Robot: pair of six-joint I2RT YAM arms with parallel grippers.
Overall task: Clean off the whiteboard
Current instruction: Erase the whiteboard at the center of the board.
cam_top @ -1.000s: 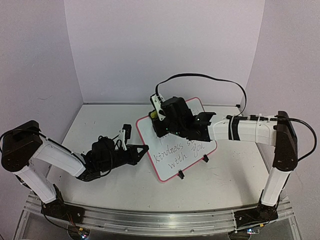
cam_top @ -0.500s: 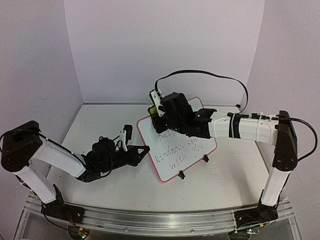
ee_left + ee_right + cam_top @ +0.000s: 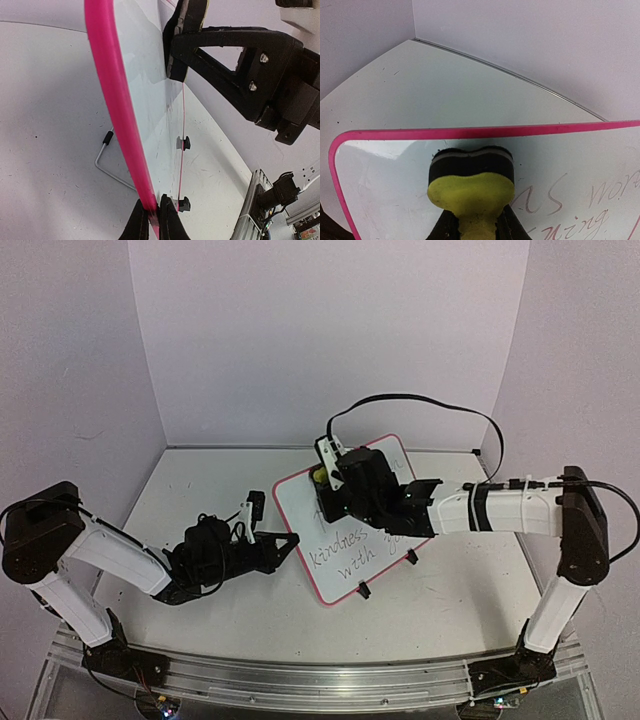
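Note:
The whiteboard stands tilted mid-table, with a pink frame and dark writing on its lower part. My left gripper is shut on the board's left frame edge; the left wrist view shows the fingers pinching the pink frame. My right gripper is shut on a yellow-and-black eraser and presses it on the board's upper left area. In the right wrist view the eraser sits just below the top frame, with writing to its right and a wiped surface to its left.
The board's wire stand and small black feet rest on the white table. The right arm's black cable loops above the board. Lilac walls close the back and sides. A metal rail runs along the near edge.
My right gripper has slid the eraser a little to the right along the top of the board, and the top line of writing is less visible. The left gripper has not moved.

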